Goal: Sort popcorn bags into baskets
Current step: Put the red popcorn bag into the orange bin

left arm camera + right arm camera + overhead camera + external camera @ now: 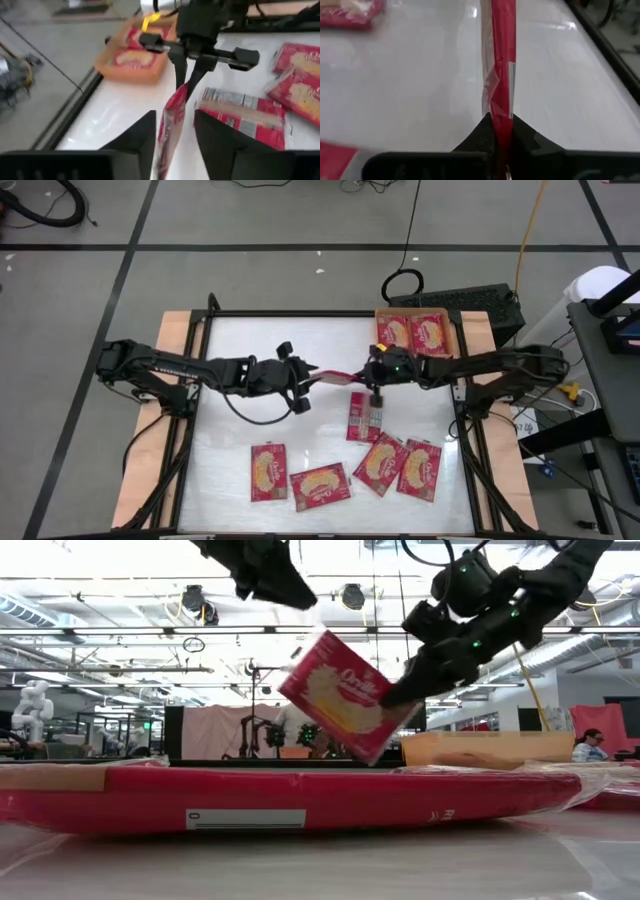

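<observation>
My right gripper point(502, 131) is clamped on a flat red popcorn packet point(340, 695) in mid-air; my left gripper point(172, 132) stands apart around its other end. Two packets lie in the shallow orange tray point(452, 330); five wait on the white table point(250, 370)

One red popcorn bag point(335, 376) hangs tilted above the table, pinched in the right gripper point(364, 377), five lie flat below it, two sit in the orange tray point(447, 336) behind.

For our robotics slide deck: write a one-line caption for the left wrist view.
Handover above the table: the right gripper pinches a red popcorn bag hanging edge-on between the left gripper's open jaws.
</observation>
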